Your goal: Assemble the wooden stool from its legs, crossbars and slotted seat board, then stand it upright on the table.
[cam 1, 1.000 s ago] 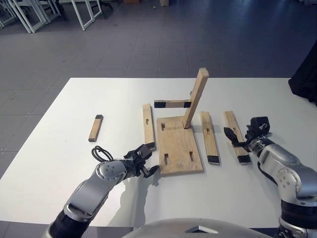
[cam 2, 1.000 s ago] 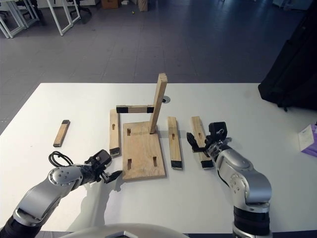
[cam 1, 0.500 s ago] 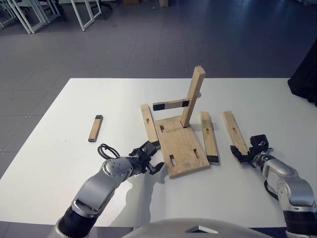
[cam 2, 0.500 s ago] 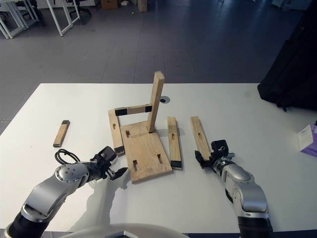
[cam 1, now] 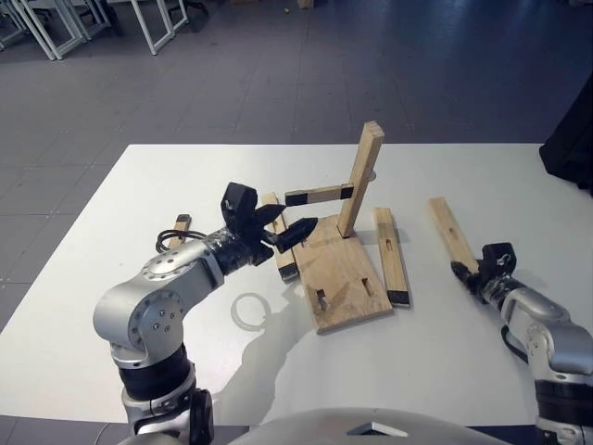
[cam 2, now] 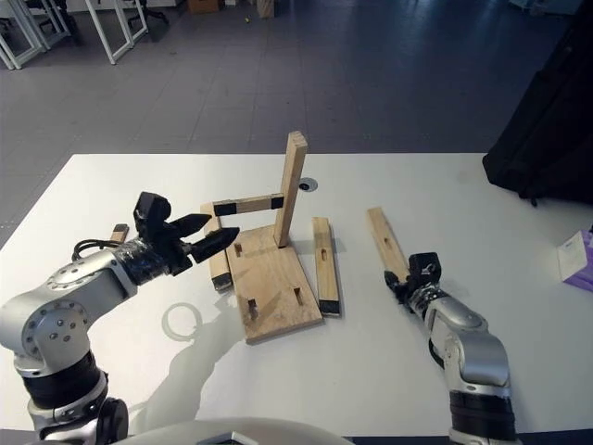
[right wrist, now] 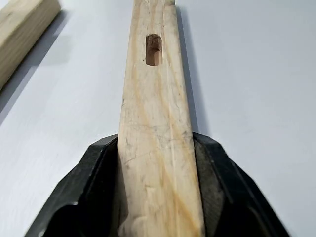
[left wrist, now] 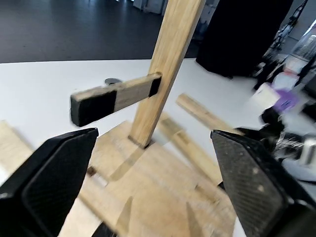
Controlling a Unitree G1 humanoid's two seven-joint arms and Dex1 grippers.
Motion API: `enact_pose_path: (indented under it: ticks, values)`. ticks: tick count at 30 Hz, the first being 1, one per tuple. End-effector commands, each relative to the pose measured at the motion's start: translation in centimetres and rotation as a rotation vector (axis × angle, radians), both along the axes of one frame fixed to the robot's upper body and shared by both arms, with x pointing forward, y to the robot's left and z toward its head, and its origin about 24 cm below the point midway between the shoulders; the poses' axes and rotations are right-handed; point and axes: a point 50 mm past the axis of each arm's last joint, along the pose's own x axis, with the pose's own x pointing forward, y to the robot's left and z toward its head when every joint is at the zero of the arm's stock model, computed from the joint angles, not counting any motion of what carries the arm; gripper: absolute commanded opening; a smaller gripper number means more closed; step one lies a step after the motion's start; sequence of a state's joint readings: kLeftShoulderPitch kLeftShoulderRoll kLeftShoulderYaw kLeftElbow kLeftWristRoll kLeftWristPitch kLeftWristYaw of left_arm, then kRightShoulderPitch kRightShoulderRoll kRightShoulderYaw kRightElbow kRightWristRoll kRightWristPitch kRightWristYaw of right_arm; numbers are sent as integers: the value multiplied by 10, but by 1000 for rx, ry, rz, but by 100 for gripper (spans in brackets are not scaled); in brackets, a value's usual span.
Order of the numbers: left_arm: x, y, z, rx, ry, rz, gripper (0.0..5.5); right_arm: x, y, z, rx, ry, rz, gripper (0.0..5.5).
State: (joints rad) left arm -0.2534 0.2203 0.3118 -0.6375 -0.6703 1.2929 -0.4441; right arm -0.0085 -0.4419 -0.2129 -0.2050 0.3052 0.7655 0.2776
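Seat board (cam 1: 341,273), leg (cam 1: 447,227) and crossbar (cam 1: 320,195) are bare grainy wood (crossbar ends black); table (cam 1: 435,357) matt white.

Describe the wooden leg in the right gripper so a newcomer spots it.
On the white table, look right of the slotted wooden seat board. The pale wooden leg lies flat, farthest right, apart from the rest; it alone has its near end in the right gripper.

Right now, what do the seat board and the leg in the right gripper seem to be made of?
Seat board: pale wood, apparently unvarnished; grain streaks and matte surface show. Leg: likely the same bare light wood; fine grain lines, raw-edged slot.
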Motion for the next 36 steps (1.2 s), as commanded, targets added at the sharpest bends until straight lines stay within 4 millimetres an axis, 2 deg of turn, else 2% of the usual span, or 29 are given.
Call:
enact_pose_path:
  ticks: [1,3,4,6,9,14,21,24,31,34,36]
  values:
    - [8,-2,19,-305,21,-179,422,34,42,123,163,-524,188,202]
    - [10,-3,25,-461,39,-299,422,28,67,156,382,-626,367,202]
    - [9,-2,30,-548,37,-368,422,23,78,164,475,-626,473,202]
    - [9,-1,37,-680,31,-471,422,14,92,164,575,-565,635,202]
    - [12,1,42,-750,50,-539,422,-5,116,157,669,-432,858,202]
    - [13,1,47,-763,66,-547,422,-14,138,152,726,-345,959,202]
    - [14,-2,49,-775,80,-533,422,-27,150,142,762,-236,1057,202]
    - [10,2,51,-809,72,-569,375,-31,150,136,797,-170,1079,202]
    - [0,11,52,-815,73,-658,248,-18,138,130,886,-96,1022,202]
    - [-1,16,48,-788,87,-662,234,-11,131,130,933,-82,983,202]
    - [1,21,42,-766,88,-625,230,-8,125,134,972,-87,974,257]
